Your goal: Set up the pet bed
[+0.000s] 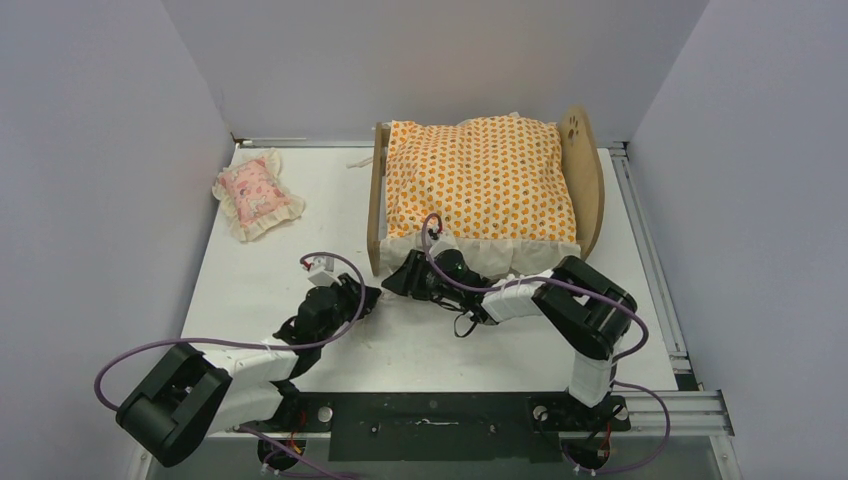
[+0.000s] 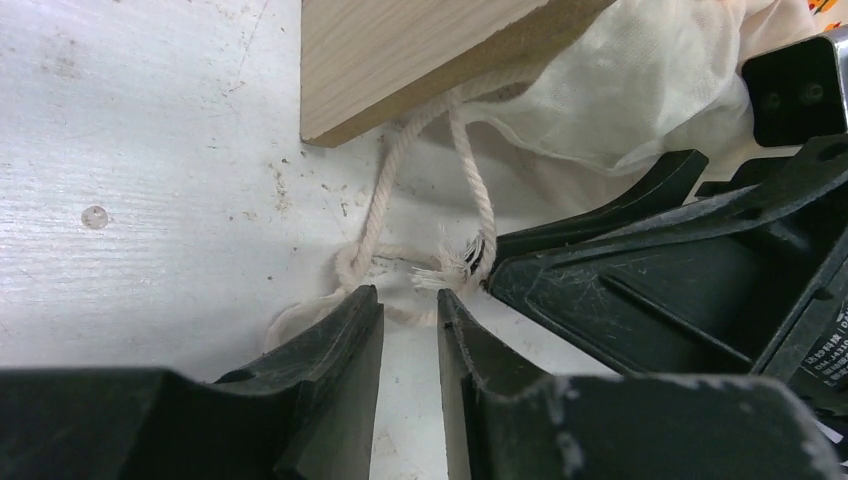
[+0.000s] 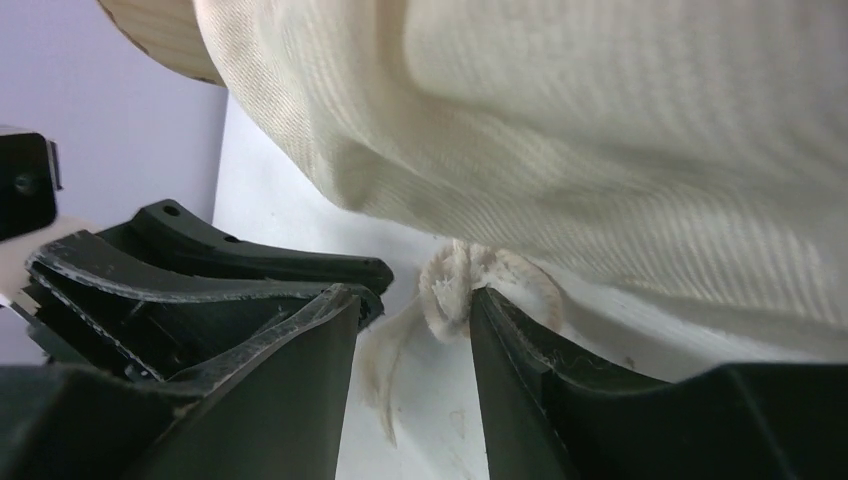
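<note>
The pet bed [image 1: 581,160] stands at the back centre, its paw-print headboard on the right and its low footboard on the left. An orange-patterned cushion [image 1: 480,180] covers it. A white cord [image 2: 468,180] hangs from under the footboard corner [image 2: 400,60] and lies knotted on the table. My left gripper [image 2: 410,296] is open by a narrow gap just short of the knot, with nothing between its fingers. My right gripper [image 3: 414,300] is open, and the cord knot [image 3: 450,285] rests against its right fingertip under the cushion's cream frill [image 3: 600,150]. The two grippers meet tip to tip at the bed's near-left corner [image 1: 385,285].
A small pink frilled pillow [image 1: 255,192] lies on the table at the back left. Grey walls close in the white table [image 1: 300,250] on three sides. A metal rail [image 1: 650,250] runs along its right edge.
</note>
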Action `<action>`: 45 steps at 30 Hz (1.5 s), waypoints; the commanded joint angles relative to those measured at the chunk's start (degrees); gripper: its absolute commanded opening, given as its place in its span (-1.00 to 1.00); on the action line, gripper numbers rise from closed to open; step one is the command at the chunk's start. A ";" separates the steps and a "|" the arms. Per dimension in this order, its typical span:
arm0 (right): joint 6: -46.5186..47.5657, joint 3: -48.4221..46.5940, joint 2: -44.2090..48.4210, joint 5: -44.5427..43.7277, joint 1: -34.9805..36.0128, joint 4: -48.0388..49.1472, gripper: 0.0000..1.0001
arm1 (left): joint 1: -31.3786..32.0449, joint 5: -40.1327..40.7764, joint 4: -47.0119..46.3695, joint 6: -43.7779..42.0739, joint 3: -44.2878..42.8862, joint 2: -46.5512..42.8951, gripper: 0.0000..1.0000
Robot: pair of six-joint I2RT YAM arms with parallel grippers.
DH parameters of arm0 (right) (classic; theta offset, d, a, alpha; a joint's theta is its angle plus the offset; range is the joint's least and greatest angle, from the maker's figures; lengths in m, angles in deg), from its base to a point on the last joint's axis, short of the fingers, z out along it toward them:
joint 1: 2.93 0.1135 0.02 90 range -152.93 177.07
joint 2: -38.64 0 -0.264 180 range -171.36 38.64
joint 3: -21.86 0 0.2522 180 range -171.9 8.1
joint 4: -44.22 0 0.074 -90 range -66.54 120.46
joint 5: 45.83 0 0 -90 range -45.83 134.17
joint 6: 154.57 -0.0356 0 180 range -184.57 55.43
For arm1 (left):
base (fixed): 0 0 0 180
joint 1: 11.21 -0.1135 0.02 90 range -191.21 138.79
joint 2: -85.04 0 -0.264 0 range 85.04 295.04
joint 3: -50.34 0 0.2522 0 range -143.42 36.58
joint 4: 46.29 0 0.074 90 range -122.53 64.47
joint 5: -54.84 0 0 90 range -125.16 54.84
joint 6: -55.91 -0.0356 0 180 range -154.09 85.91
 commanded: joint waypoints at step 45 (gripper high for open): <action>-15.14 1.48 -8.20 3.98 -0.32 24.30 -0.16 | -8.20 -5.56 -6.37 24.82 -2.50 2.54 -0.29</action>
